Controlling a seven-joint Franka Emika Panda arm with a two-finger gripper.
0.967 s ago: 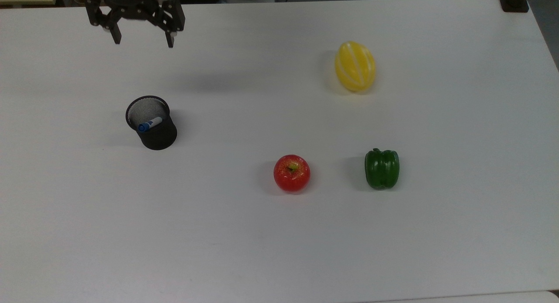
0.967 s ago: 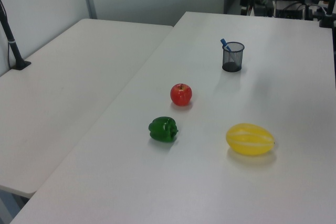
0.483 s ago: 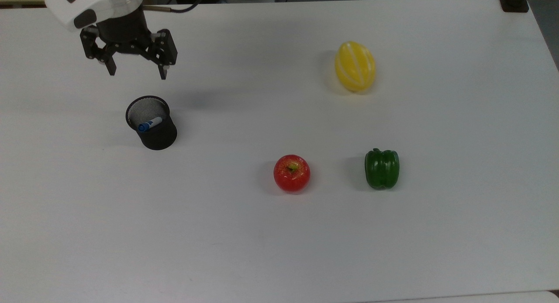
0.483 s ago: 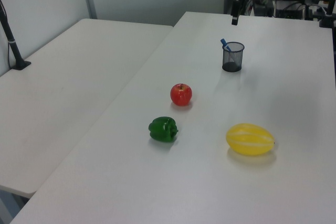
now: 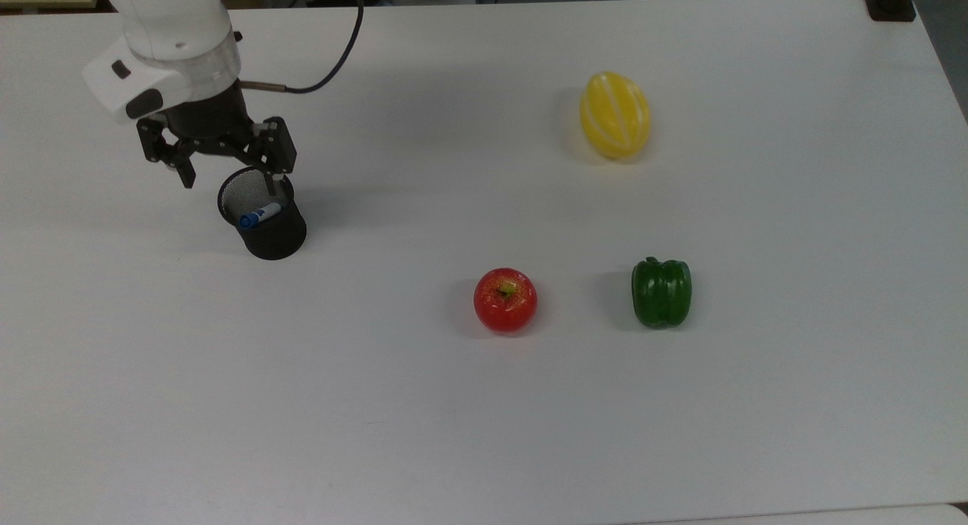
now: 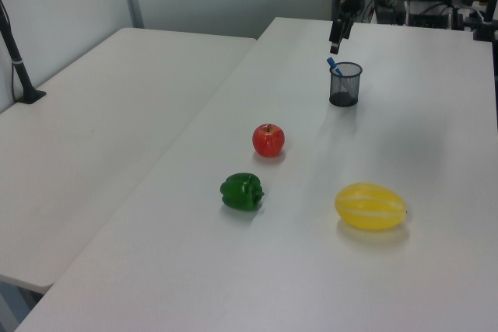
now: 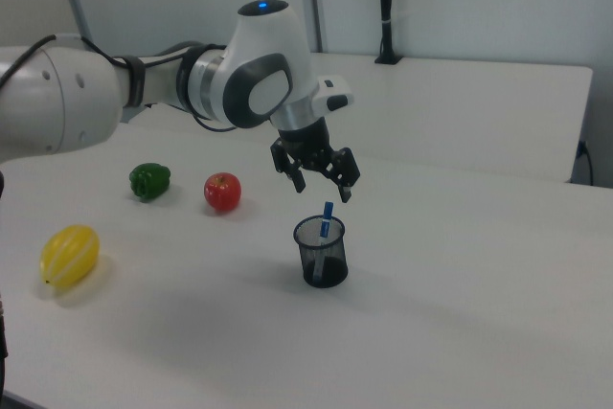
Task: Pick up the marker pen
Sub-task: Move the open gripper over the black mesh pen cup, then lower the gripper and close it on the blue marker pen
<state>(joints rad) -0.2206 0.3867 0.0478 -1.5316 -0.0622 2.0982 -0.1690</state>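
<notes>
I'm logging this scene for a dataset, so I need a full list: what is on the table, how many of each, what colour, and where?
marker pen: 1, white barrel with blue cap, leaning inside the pen cup, cap end poking above the rim.
pen cup: 1, black mesh, upright at the top view's left.
apple: 1, red, near the table's middle in the top view.
bell pepper: 1, green, to the top view's right of the apple.
melon: 1, yellow with pale stripes, farther back at the top view's right.
table: 1, white, bearing all of these.
second table: 1, white, at the left view's left.
gripper: 1, black on a white arm, fingers open, above the pen cup's rim.
</notes>
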